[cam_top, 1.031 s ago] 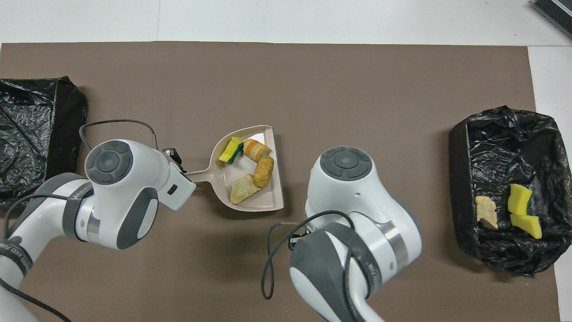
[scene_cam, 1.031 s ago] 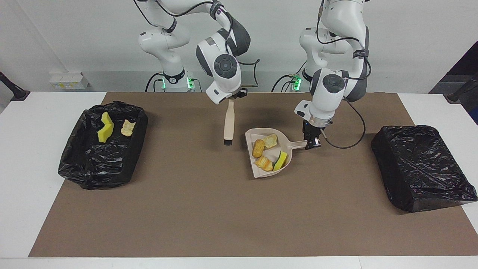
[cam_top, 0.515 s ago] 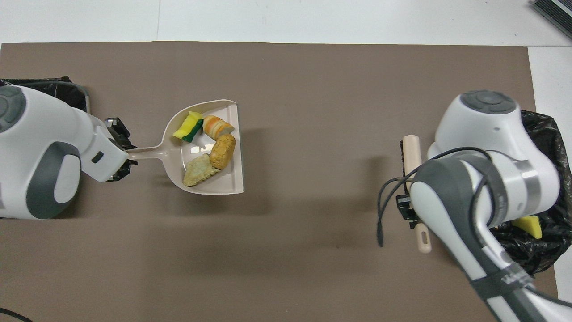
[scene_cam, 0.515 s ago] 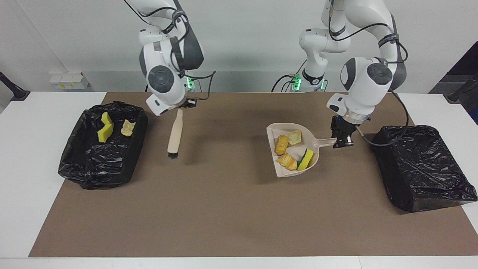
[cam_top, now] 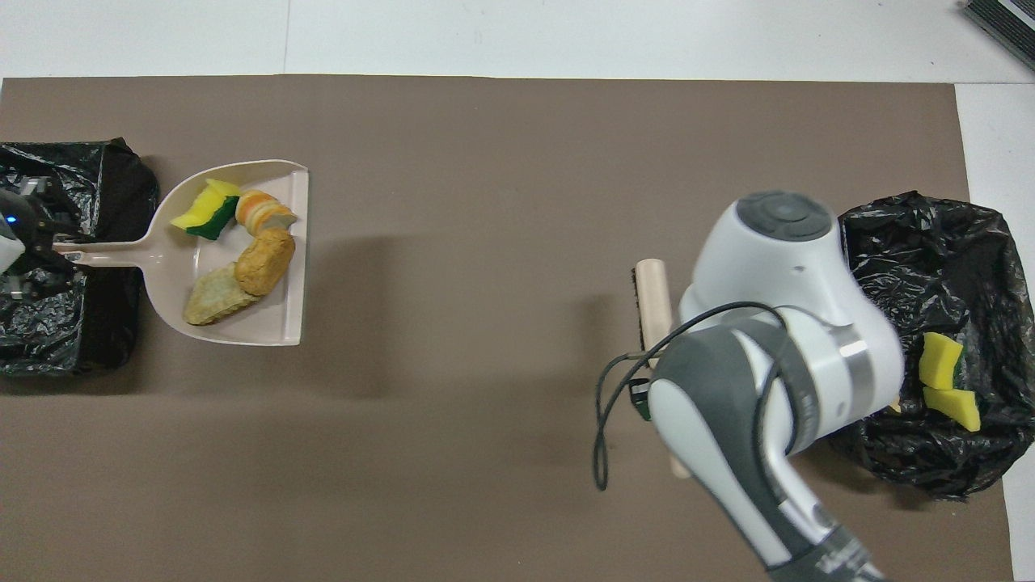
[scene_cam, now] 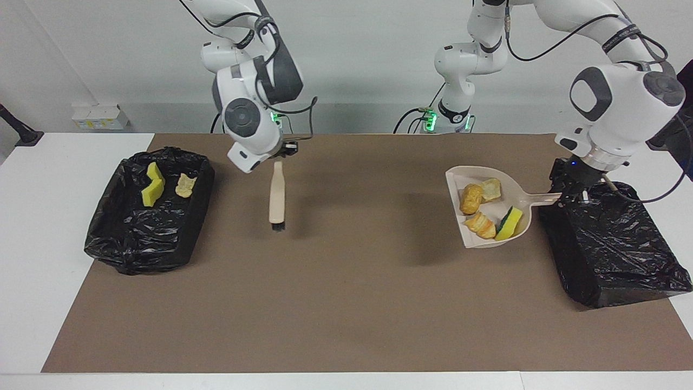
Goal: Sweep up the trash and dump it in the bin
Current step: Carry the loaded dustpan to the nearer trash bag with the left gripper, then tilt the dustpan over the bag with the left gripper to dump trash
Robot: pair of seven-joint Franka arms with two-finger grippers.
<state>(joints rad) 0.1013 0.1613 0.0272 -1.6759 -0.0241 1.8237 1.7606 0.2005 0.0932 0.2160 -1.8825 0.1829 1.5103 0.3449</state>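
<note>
Brown mat (scene_cam: 346, 303) on white table (scene_cam: 48, 227), plain wall. Left gripper (scene_cam: 568, 190) clamped on loaded dustpan (scene_cam: 520, 203) handle; right gripper (scene_cam: 281, 153) clamped on brush (scene_cam: 276, 197).

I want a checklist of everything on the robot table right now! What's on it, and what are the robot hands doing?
Surface: brown mat on a white table; no loose scraps seen.
Job's things: dustpan carries four scraps, held up beside the bin at the left arm's end. Bin at the right arm's end holds three scraps.
Clutter: nothing seen.
Grippers: left tool shut on the dustpan handle, over its bin's edge. Right tool shut on the brush, which hangs over the mat.
Cables: one loops off each wrist.
Surroundings: white wall, small box at the table's edge.
</note>
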